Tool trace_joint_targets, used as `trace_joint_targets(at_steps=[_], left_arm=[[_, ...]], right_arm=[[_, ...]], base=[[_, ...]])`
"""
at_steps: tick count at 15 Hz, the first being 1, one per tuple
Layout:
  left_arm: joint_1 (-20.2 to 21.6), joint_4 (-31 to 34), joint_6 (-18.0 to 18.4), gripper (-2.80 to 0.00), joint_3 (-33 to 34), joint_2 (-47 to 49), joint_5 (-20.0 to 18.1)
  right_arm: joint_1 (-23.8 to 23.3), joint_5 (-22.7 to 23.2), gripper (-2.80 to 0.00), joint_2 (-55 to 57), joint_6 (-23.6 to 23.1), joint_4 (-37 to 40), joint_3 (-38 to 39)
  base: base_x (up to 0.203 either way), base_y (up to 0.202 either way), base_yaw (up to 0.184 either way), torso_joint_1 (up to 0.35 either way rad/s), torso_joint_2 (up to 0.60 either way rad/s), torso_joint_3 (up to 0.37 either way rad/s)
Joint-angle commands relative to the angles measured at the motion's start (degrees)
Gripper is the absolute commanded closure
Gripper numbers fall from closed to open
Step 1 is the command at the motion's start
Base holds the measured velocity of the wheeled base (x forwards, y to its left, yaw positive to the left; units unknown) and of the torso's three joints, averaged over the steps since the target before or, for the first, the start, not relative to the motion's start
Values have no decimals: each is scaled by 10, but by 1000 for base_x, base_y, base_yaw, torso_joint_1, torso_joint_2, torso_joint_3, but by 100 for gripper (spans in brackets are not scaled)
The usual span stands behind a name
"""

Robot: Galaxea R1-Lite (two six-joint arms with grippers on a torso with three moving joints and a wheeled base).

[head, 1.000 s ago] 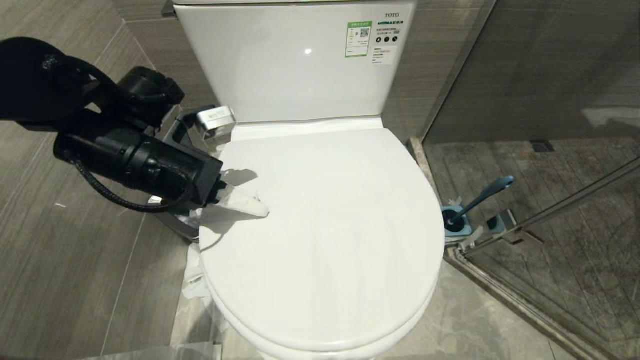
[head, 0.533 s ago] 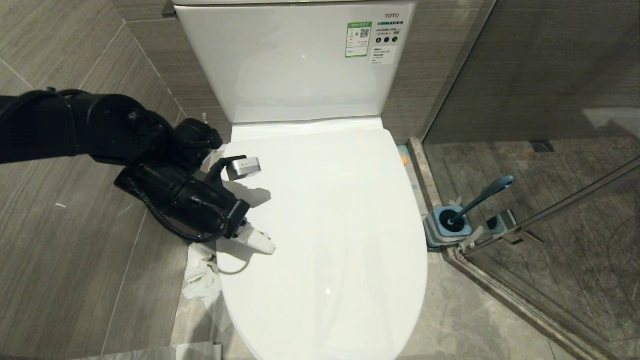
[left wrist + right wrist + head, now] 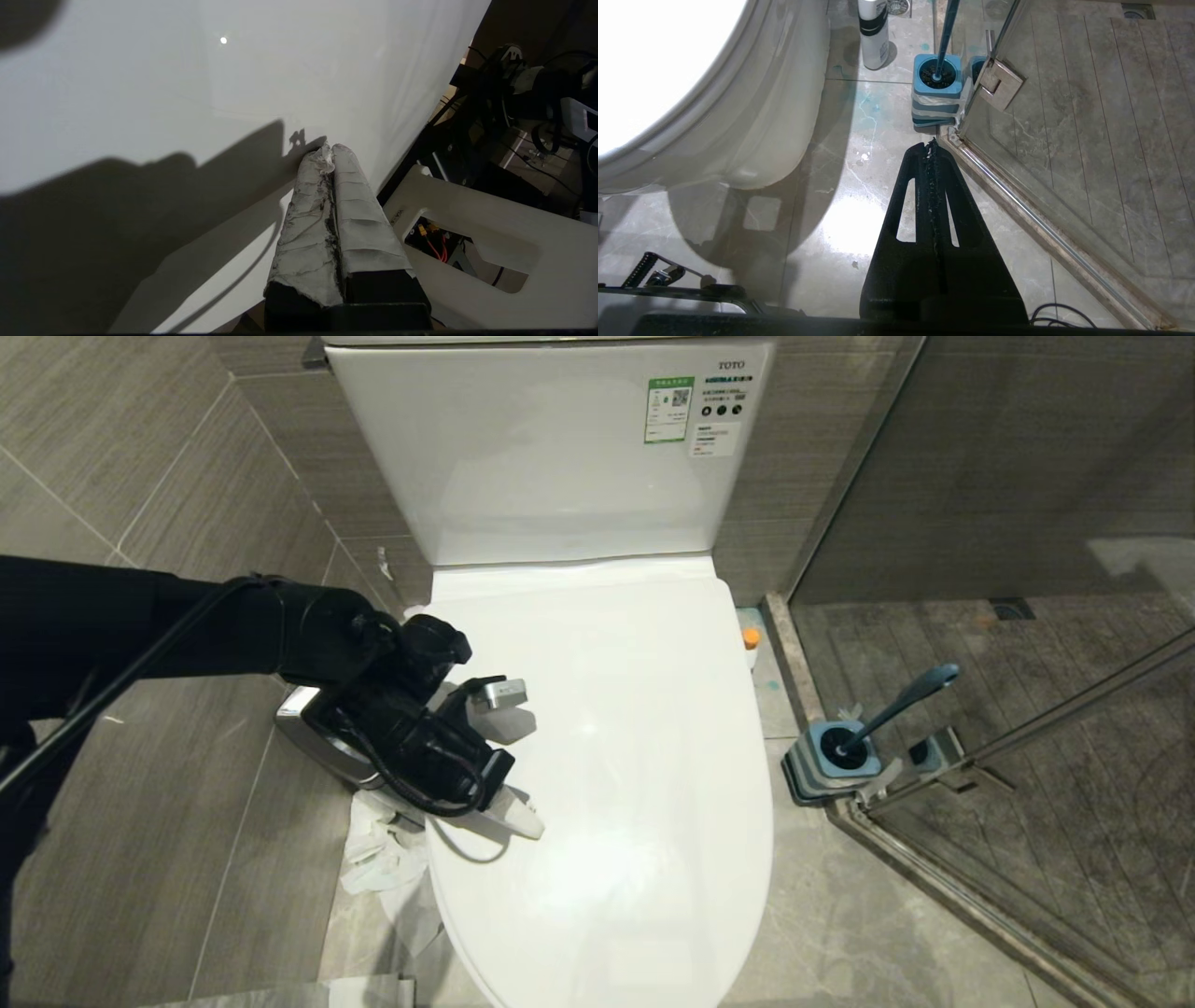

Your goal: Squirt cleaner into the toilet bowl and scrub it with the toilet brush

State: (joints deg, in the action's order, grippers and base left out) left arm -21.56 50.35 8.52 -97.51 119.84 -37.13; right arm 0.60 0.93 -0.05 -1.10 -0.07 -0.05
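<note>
Reaching in from left, left arm stretches low across toilet lid (image 3: pixel 635 728); left gripper (image 3: pixel 527 821) pressed together, holding nothing, taped tips touching lid near its left edge. Lid down over toilet bowl. Since earlier pictures left gripper moved down with lid, lowering it shut. Right gripper (image 3: pixel 931 149) pressed together, parked above floor. Cleaner (image 3: pixel 750 649) on floor right of bowl; toilet brush (image 3: pixel 896 705) standing in holder (image 3: pixel 826 770).

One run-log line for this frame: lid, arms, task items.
toilet lid: down | left gripper: shut, on lid's left edge | right gripper: shut, parked above floor | toilet brush: in holder | cleaner: on floor
</note>
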Motion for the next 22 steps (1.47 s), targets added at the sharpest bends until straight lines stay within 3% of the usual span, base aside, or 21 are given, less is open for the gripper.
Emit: trace_joint_targets(at_steps=[1,5,8,12,14,15,18,20,22], left_arm=[[-4,5,0,0,0,12,-3],[5,5,-8,0,-7,-64,-3],[44,8,-45,0,-7,-173,14],[169,9,-68,0,-11,-236,113],[220,-1,-45,0,-12,-240,188],[232,-35,-28,0,-12,-242,201],[227,-169,-19,0,-11,-282,252],[195,-204,-14,0,-9,-337,298],[180,-224,14,0,-4,-401,365]], right_arm=[[0,0,0,0,0,0,0],[0,0,0,0,0,0,0],[0,0,0,0,0,0,0],[0,0,0,0,0,0,0],[0,0,0,0,0,0,0],[0,0,0,0,0,0,0],[0,0,0,0,0,0,0],[0,0,0,0,0,0,0],[0,0,0,0,0,0,0]], base=[[0,0,0,0,0,0],[0,0,0,0,0,0],[0,0,0,0,0,0],[0,0,0,0,0,0],[0,0,0,0,0,0],[0,0,0,0,0,0],[0,0,0,0,0,0],[0,0,0,0,0,0],[0,0,0,0,0,0]])
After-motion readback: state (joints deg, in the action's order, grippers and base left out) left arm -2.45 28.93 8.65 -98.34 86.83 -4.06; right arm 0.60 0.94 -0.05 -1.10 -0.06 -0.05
